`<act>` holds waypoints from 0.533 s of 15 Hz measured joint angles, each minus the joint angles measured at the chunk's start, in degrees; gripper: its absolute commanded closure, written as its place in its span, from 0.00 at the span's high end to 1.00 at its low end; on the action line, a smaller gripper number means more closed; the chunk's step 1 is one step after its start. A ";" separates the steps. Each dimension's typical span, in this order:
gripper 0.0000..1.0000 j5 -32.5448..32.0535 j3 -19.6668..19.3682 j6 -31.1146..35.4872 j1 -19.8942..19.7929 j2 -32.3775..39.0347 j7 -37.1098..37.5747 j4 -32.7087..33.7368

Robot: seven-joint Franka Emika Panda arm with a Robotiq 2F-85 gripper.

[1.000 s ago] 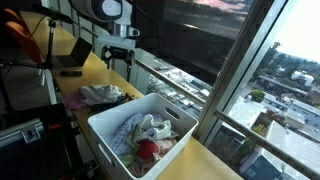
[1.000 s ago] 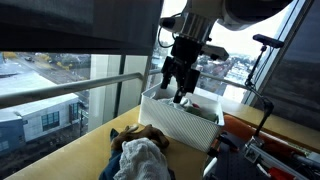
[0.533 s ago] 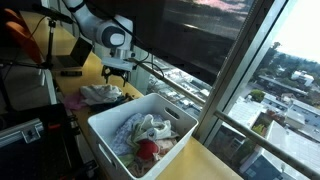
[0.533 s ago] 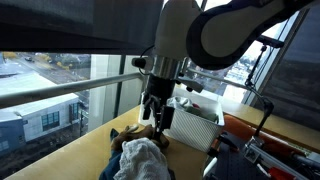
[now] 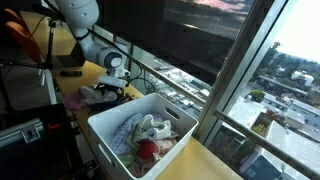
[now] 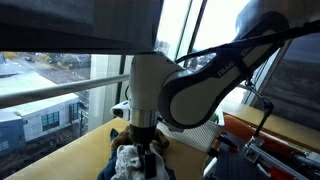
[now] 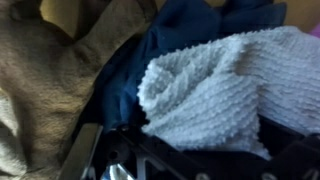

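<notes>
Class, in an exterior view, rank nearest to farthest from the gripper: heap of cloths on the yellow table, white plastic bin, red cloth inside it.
1. Heap of cloths, directly under the gripper.
2. White plastic bin, beside the heap.
3. Red cloth, in the bin's camera-side end.

I read no text, label, brand, number or sign in any view. In both exterior views the white bin [image 5: 108, 140] and the pile of cloths [image 5: 100, 96] show plain, unmarked surfaces, and anything finer is too small to resolve. In the wrist view, the white towel [image 7: 230, 80], the blue cloth [image 7: 190, 25] and the beige cloth [image 7: 50, 90] carry no legible tag or print.
</notes>
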 measured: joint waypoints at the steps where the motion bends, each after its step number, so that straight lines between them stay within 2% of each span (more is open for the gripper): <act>1: 0.73 -0.40 0.01 -0.19 0.52 1.56 1.00 1.04; 4: 0.52 -1.95 -0.10 -2.14 1.63 4.01 4.68 3.72; 8: 0.23 -3.26 -0.23 -5.52 2.40 3.54 9.50 4.43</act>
